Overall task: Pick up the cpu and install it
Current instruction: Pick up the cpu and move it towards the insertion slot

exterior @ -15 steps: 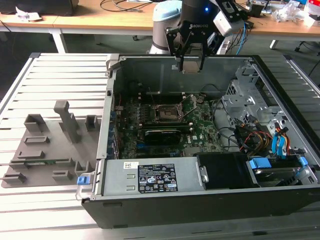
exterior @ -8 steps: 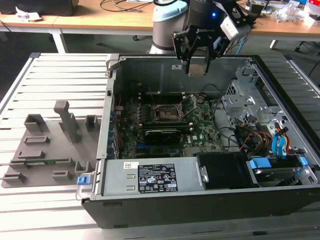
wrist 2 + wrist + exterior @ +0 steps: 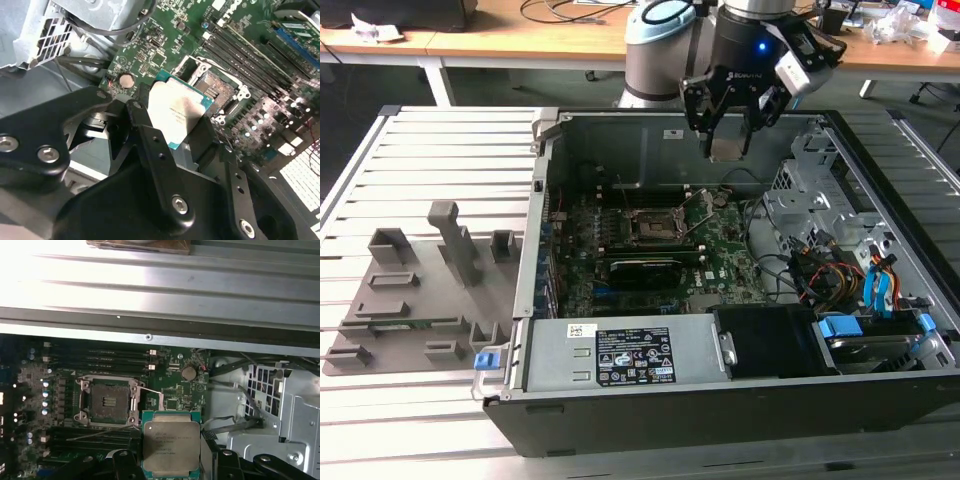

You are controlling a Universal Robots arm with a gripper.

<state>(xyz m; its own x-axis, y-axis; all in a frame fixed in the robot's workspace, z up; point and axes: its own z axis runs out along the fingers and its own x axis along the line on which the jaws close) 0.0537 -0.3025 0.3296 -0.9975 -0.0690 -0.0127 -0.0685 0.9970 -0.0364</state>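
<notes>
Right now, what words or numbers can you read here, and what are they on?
On the cpu: faint print, too blurred to read.
On the power supply: labels, too small to read.
On the motherboard: tiny white marks, unreadable.
No text can be quoted.

Robotics lab, bench-test setup. Evidence: industrial robot arm (image 3: pixel 660 45), its gripper (image 3: pixel 728 142) clamped on a cpu (image 3: pixel 171 445) over an opened PC case (image 3: pixel 720 410). The case sits on a slatted aluminium surface (image 3: pixel 440 150) beside a grey fixture tray (image 3: pixel 410 300). Wooden desks (image 3: pixel 500 40) with loose cables (image 3: pixel 565 10) behind.
</notes>
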